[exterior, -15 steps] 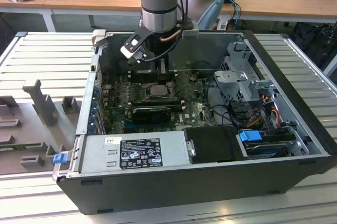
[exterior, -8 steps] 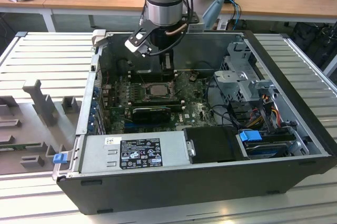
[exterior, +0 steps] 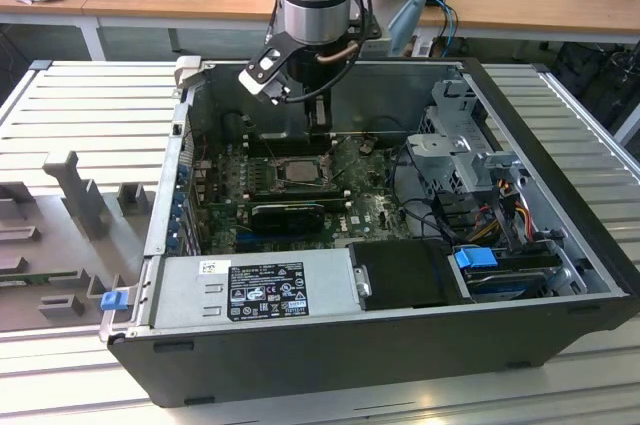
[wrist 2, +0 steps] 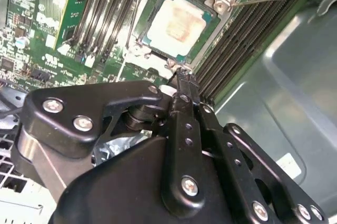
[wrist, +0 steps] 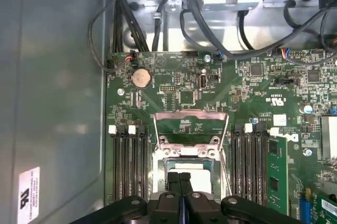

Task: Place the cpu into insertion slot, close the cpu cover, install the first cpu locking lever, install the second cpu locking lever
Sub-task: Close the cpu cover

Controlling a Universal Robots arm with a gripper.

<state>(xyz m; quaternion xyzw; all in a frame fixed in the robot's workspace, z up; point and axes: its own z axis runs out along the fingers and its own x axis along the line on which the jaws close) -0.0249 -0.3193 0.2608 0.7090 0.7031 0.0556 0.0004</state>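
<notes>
Currently, cpu (wrist 2: 176,26) is lying in insertion slot (wrist 2: 150,55): likely light, stiff, fragile, best held by edges; fingers (wrist: 174,182) are hovering above, clenched, empty.

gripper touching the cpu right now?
No. In the first wrist view the gripper overlaps the cpu from above, hiding any contact or gap; but the second wrist view shows the fingertips clear of it.

Grey power supply (exterior: 255,285), coin battery (wrist: 141,78) and memory slots (wrist: 129,166) sit inside the open case (exterior: 350,355).
</notes>
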